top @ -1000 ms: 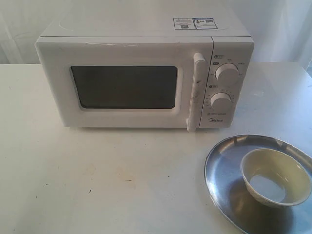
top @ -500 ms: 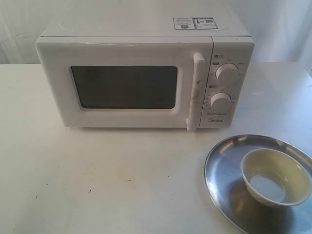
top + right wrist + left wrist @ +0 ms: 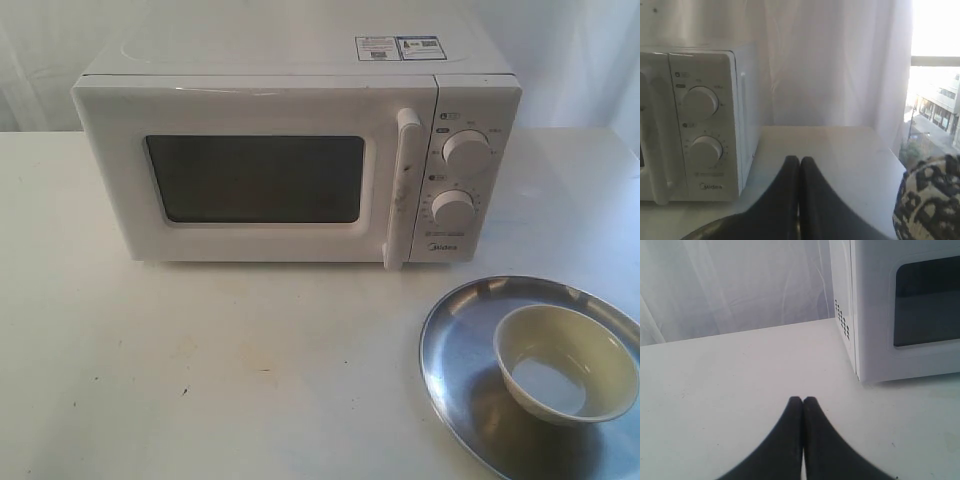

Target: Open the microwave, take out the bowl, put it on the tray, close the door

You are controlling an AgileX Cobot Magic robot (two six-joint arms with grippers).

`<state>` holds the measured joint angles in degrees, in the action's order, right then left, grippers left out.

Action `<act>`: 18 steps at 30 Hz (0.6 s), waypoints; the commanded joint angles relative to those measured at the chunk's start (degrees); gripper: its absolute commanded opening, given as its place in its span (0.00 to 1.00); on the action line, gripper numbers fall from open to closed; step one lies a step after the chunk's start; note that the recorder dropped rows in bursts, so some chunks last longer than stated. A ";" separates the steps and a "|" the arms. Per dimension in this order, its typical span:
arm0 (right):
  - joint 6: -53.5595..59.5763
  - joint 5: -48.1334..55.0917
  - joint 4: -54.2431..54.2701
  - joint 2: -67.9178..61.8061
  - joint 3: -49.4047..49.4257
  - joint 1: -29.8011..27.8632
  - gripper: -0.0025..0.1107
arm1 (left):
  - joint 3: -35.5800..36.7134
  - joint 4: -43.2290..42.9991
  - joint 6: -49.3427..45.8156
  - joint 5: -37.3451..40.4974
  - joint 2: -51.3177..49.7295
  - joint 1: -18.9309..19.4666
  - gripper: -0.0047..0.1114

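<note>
The white microwave (image 3: 300, 150) stands at the back of the table with its door (image 3: 250, 175) shut and the tall bar handle (image 3: 403, 185) beside the two dials. The cream bowl (image 3: 565, 362) sits inside the silver tray (image 3: 455, 345) at the front right. Neither gripper shows in the exterior view. My left gripper (image 3: 803, 400) is shut and empty over bare table, off the microwave's (image 3: 900, 310) left corner. My right gripper (image 3: 799, 160) is shut and empty, to the right of the dial panel (image 3: 700, 125), with the tray's rim (image 3: 705, 231) just below it.
A white curtain hangs behind the table. The table's right edge (image 3: 890, 150) is near the right gripper, with a window beyond it. A patterned black-and-white object (image 3: 930, 200) sits at the right wrist view's edge.
</note>
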<state>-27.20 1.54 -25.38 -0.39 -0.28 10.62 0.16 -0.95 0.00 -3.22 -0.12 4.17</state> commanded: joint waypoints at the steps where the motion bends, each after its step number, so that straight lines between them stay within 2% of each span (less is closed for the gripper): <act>1: 18.45 -5.13 17.98 0.39 0.28 -0.39 0.02 | -0.16 0.45 0.00 -0.21 0.12 -0.20 0.04; 7: 25.83 -5.40 23.49 0.39 0.28 -0.39 0.02 | -0.16 0.45 0.00 -0.21 0.12 -0.20 0.04; 18: 25.53 -4.04 23.49 0.39 0.28 -0.39 0.02 | -0.16 0.45 0.00 -0.21 0.12 -0.20 0.04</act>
<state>-2.27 -3.03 -2.22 -0.39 -0.28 10.39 0.16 -0.95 0.00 -3.22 -0.12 4.17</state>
